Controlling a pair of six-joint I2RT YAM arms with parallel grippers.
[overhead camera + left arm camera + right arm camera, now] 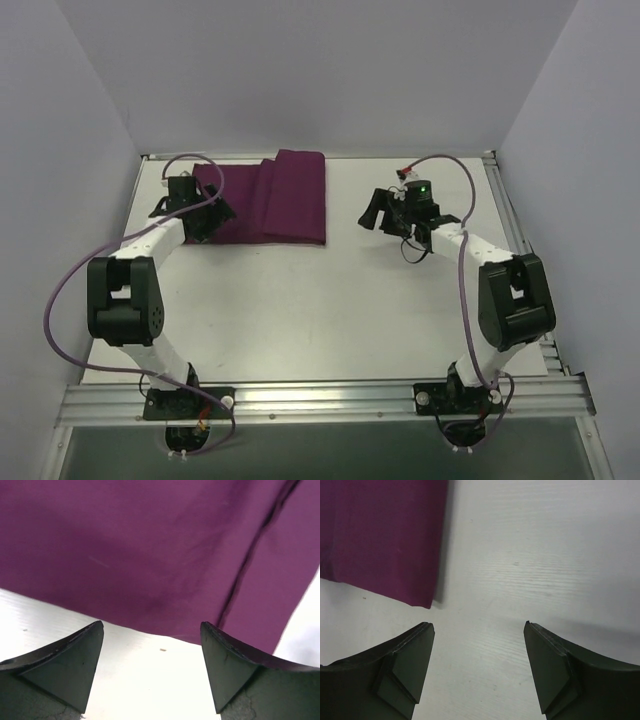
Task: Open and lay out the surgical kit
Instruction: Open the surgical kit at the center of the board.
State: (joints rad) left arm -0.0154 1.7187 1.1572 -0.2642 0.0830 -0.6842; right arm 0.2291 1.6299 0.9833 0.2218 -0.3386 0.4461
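Top view first: the cloth [275, 200] lies folded at the far left of the table [320, 310], a raised fold running down its middle; it's closed up, so I can't tell what's inside; the left gripper [212, 222] sits over the cloth's near-left edge and covers that corner, and from up here its jaws are too dark to read; the right gripper [376, 212] hangs over bare table, well apart from the cloth's right edge; a purple cable [60, 300] loops off the left arm. Left wrist view: cloth [150, 550] fills the upper part and runs out of frame, with a dark fold line [250, 555] on the right; the left gripper [151, 625] is spread wide, nothing between the fingers [75, 660], cloth edge just past the tips. Right wrist view: only a cloth corner [380, 535] shows at upper left; the right gripper [478, 624] is also spread wide, holding nothing, over plain white table [530, 555].
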